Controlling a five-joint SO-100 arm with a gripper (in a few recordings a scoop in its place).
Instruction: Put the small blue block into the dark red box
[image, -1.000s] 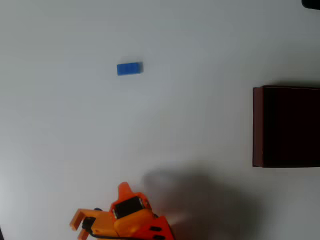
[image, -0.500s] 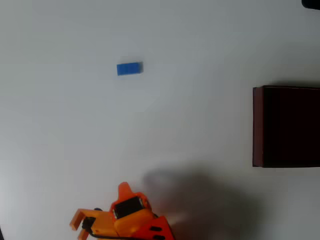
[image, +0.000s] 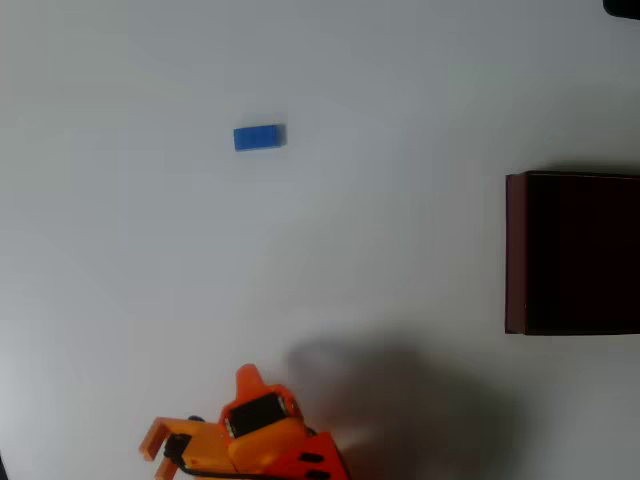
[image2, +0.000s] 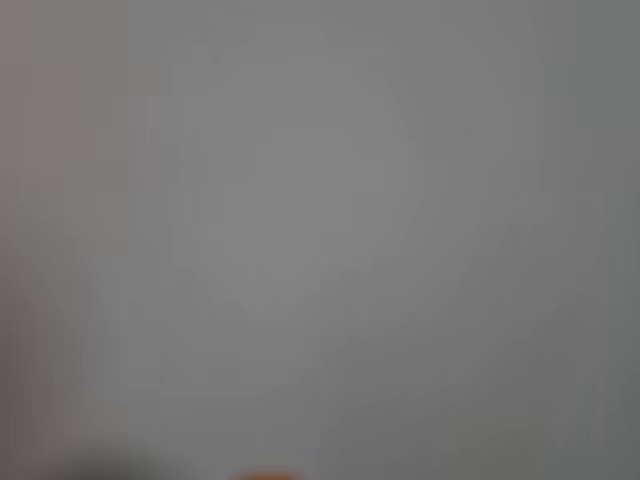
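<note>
Seen from overhead: small bright blue rectangular block (image: 259, 137) lying flat on the white worktop (image: 400, 100), toward the far edge, left of centre. Large dark red square box (image: 572, 253) with thin maroon walls and near-black inside, at the right edge, cut off by the frame, well apart from the block. Orange two-finger gripper (image: 195, 410) at the near edge, left of centre, fingers spread, nothing between them. Wrist view blurred grey
</note>
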